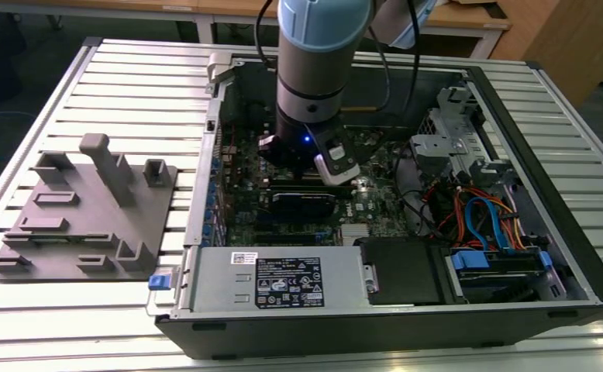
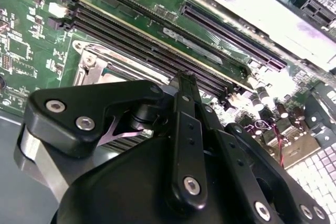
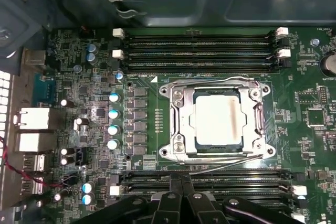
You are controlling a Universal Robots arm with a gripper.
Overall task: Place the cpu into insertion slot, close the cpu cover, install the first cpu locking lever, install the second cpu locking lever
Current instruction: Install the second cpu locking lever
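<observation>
In the first wrist view the cpu (image 3: pixel 218 119), a pale silver square, lies in the insertion slot (image 3: pixel 167 88) on the green board. The cpu cover (image 3: pixel 181 116), a silvery frame with a square window, lies flat around it. A thin wire locking lever (image 3: pixel 210 81) runs along the socket's far edge. Another (image 3: pixel 226 163) slants loose along the side nearest the gripper. My gripper (image 3: pixel 181 178) hovers just off that side, over the memory slots, shut with nothing seen in it. In the second wrist view its black fingertips (image 2: pixel 185 80) stand beside the socket's corner (image 2: pixel 92 61). The exterior view shows the arm (image 1: pixel 317 167) reaching down into the open computer case.
Long black memory slots (image 3: pixel 199 40) flank the socket on two sides. A row of capacitors (image 3: pixel 113 121) and rear ports (image 3: pixel 31 129) lie beside it. In the exterior view a power supply (image 1: pixel 280 283), a drive cage with cables (image 1: pixel 487 217) and a grey fixture (image 1: pixel 84 209) on the table surround the work area.
</observation>
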